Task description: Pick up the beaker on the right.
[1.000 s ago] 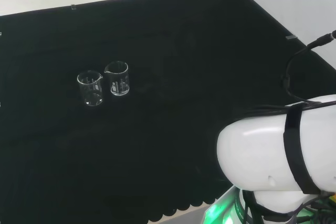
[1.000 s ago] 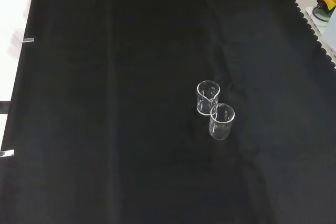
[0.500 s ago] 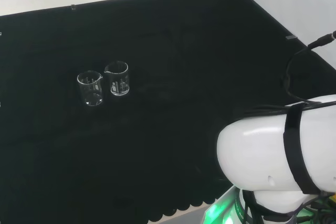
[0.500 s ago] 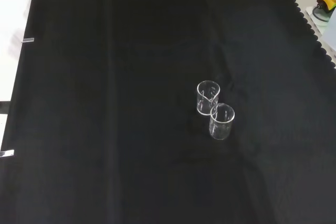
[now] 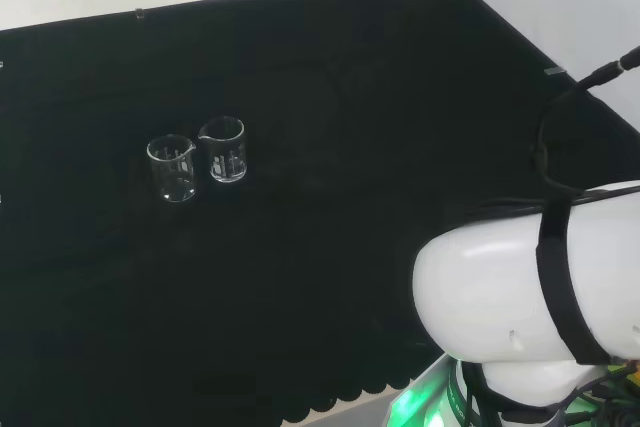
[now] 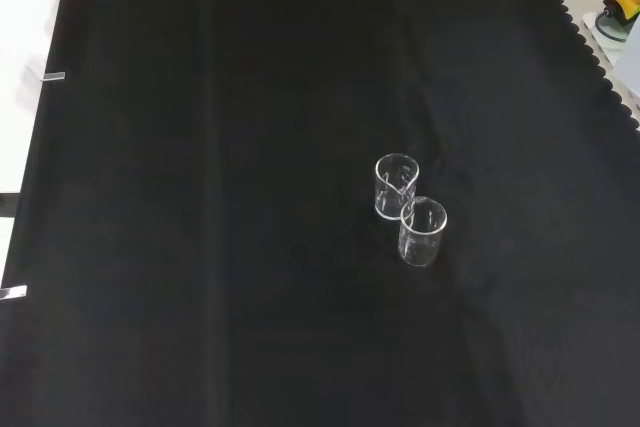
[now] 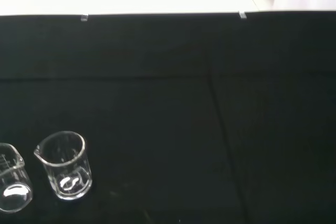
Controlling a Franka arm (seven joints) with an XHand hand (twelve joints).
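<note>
A: Where does the head view look from?
B: From behind and above the arm [image 5: 530, 307], over it, down at the cloth [image 5: 330, 97].
A: And the front view?
B: Opposite side, high, looking down on the cloth [image 6: 200, 147]. The wrist view sits lower and nearer.
A: What do they share?
B: The two beakers [image 5: 197, 165] [image 6: 410, 207] [image 7: 63, 165].

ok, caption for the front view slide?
Two empty clear beakers standing upright, side by side, on the black cloth.

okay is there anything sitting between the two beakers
No. In the head view the left beaker and right beaker stand close together with nothing between.
</note>
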